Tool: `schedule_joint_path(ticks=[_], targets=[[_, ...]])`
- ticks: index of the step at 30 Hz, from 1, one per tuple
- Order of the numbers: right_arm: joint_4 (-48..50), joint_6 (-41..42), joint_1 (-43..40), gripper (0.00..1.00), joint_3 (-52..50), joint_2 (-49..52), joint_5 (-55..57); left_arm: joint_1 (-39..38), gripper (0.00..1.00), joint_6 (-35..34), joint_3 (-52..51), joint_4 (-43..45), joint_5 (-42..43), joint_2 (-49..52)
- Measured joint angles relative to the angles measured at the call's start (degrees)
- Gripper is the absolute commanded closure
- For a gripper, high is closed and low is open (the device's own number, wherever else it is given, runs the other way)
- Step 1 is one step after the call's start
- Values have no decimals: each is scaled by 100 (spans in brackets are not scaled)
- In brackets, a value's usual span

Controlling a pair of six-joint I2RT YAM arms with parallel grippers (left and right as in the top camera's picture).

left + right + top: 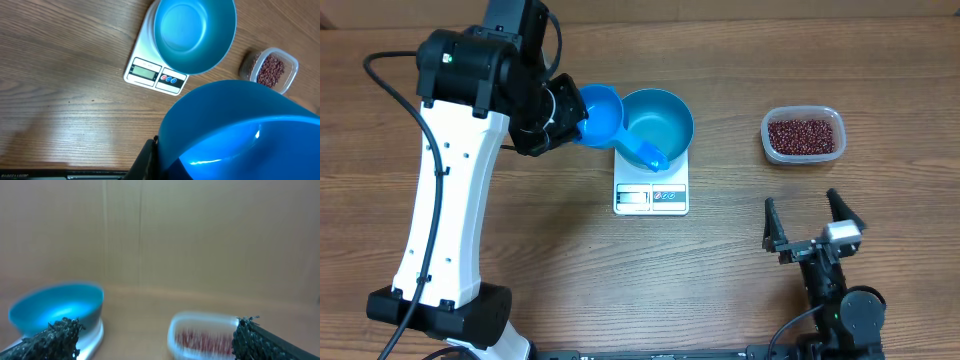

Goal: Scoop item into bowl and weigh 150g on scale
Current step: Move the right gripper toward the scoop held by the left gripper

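Blue plastic, smooth and glossy, makes up both the deep round bowl and the scoop seen from overhead. The bowl sits on the scale, a flat white square with its grey display edge turned toward the robot's side. The left hand is clamped on the scoop. The scoop's long axis runs from that hand diagonally right and toward the robot, and its far end reaches over the bowl's rim. The beans, tiny, dark red-brown and heaped loosely, lie in a clear rounded-rectangle tub well to the right of the scale, its long side running left to right. The right hand hangs nearer the robot than the tub, its fingers spread apart and holding nothing. The tabletop is matte wood grain.

The left wrist view shows the scoop's curved back filling the foreground beside a dark finger. Beyond it the bowl's inside looks bare. The scale shows one reddish and two blue round buttons, but nothing on its display or labels can be read.

The right wrist view is blurred. Two rough black fingertips stand wide apart, with the bowl on the left and the tub of beans between them.
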Motion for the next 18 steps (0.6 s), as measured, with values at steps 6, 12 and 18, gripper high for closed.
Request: schedule_joint_path(ticks=[6,12,18], targets=[[791,267,0,0,92,-7,219,-107,96,-2,-9,0,0,0],[-619,807,0,0,1152,0,422,-142,96,-2,-9,-2,-2,0],[-2310,1309,-2,0,2830,214,579,-153,96,-2,-11,-2,0,0]])
